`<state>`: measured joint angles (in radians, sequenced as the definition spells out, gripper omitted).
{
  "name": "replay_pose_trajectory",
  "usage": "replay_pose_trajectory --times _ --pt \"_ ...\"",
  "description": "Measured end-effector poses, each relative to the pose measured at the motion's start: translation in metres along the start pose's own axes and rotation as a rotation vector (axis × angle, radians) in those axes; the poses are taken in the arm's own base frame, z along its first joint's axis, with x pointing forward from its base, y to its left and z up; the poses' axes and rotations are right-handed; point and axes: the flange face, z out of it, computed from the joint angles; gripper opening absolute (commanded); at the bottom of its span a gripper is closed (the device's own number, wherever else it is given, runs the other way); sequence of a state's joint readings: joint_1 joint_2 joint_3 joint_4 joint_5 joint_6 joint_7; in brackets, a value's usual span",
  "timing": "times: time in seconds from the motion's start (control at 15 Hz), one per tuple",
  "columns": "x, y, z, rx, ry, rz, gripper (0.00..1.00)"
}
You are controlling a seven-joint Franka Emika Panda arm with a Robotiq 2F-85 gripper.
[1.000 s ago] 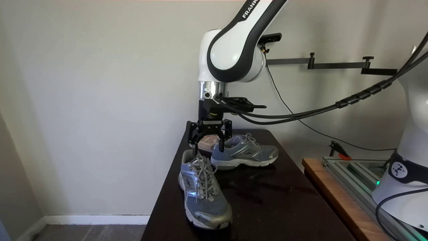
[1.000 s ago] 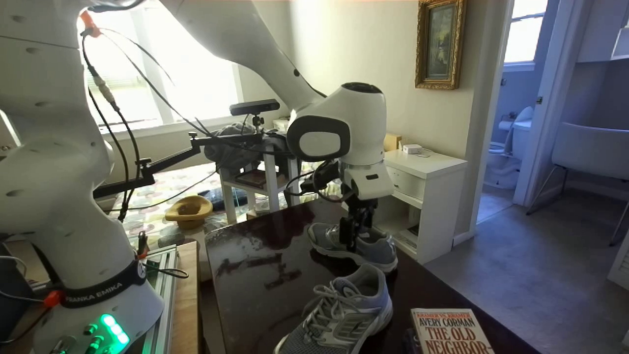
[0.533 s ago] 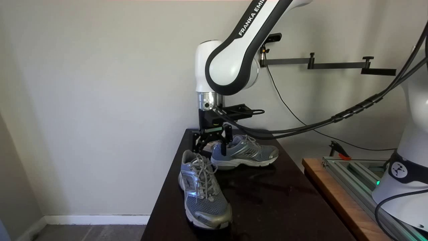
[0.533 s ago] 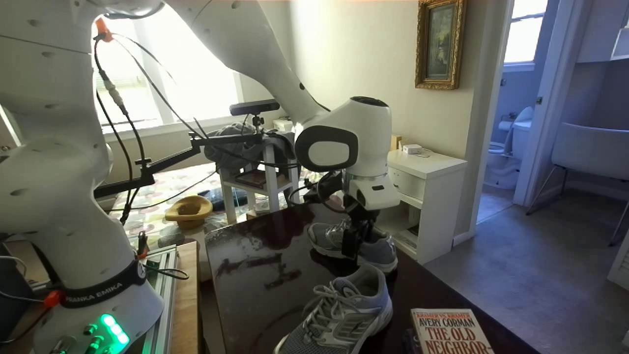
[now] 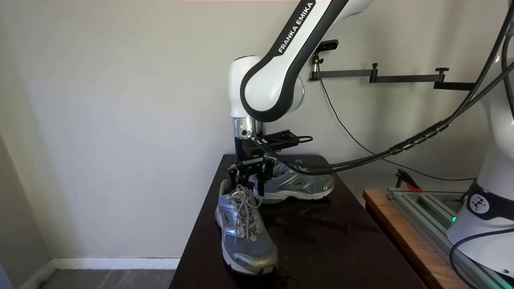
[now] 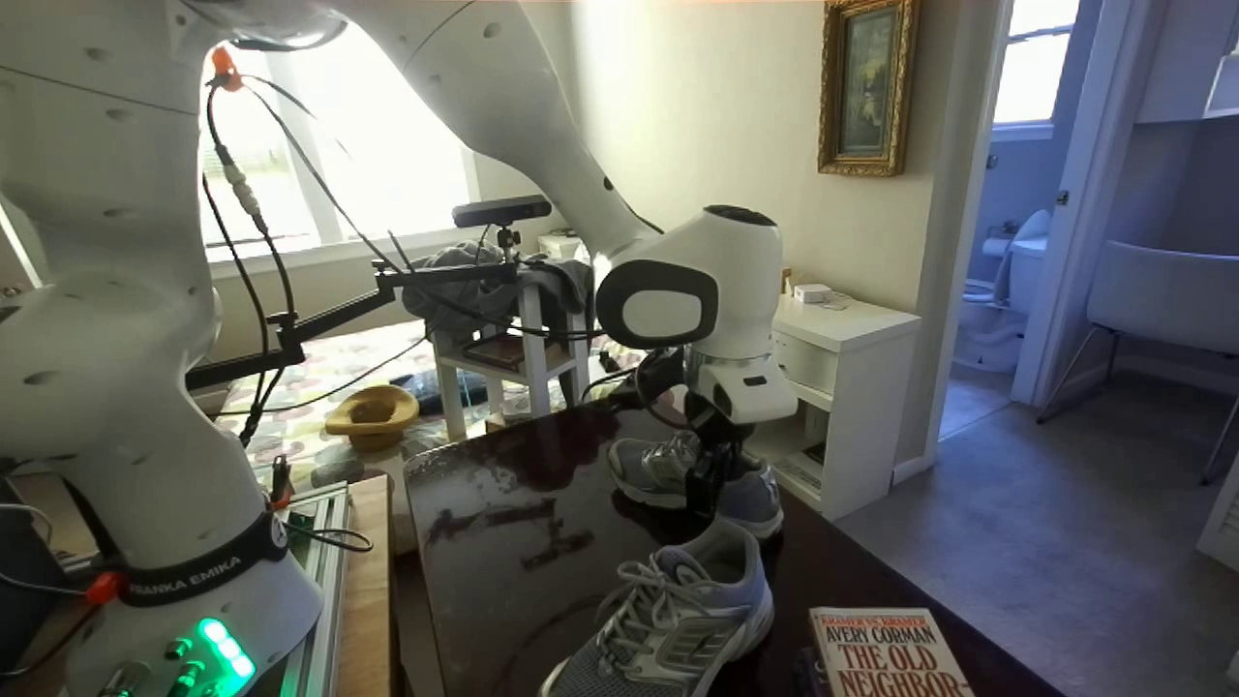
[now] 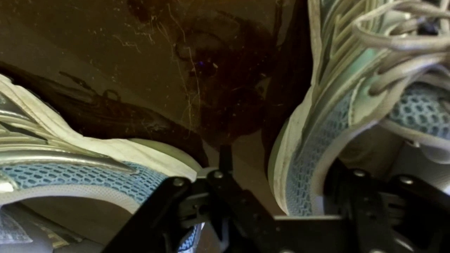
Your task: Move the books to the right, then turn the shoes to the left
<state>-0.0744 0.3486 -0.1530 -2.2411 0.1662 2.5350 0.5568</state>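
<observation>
Robot base point(image 6: 165, 523) stands at the far left in an exterior view, green lights point(image 6: 226, 647) glowing low on its side. To its right a jointed black bracket point(image 6: 334, 318) carries a camera point(image 6: 501, 211), with grey cloth point(image 6: 440, 302) heaped on a white stand point(image 6: 535, 363) nearby.

A dark, glossy table point(image 6: 474, 590) fills the middle. The near shoe point(image 6: 678, 615) sits on it, sole down, toe toward the lower left and cut off by the frame. The far shoe point(image 6: 663, 474) points up and left; in the wrist view the two heels lie near each other, a narrow strip of table between them.

The gripper point(image 6: 707, 489) stands low at the heel end of the far shoe. Its jaws are spread: one finger point(image 5: 261, 188) points down between the shoes, and the other finger point(image 7: 339, 191) is at the far shoe's mouth, so the side of that heel lies between them. Whether they touch it, I cannot tell.

Next come a white nightstand point(image 6: 876, 407) and, higher up, a gold-framed picture point(image 6: 864, 87). The paperback book point(image 6: 891, 658) lies cover up, right of the near shoe and well apart from the gripper, its lower part cut off. Farther right, a toilet point(image 6: 989, 324) shows through a doorway point(image 6: 1084, 203), then a white chair point(image 6: 1157, 290).
</observation>
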Motion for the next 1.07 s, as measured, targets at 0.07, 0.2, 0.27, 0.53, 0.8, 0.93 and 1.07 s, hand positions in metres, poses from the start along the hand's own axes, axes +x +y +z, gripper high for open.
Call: replay_pose_trajectory --times 0.07,0.2,0.27,0.53,0.8,0.93,1.07 --pt "0.001 -0.001 -0.001 0.003 0.001 -0.009 0.22" --pt "0.002 -0.002 -0.003 0.008 0.002 -0.037 0.08" --pt "0.003 -0.002 -0.004 0.011 0.003 -0.056 0.02" --pt "0.003 -0.004 -0.007 0.017 0.006 -0.160 0.02" --pt "0.001 -0.007 -0.009 0.014 0.012 -0.300 0.02" --pt "0.000 -0.009 -0.009 0.011 0.015 -0.380 0.02" --pt "-0.002 -0.012 -0.010 0.005 0.017 -0.468 0.02"
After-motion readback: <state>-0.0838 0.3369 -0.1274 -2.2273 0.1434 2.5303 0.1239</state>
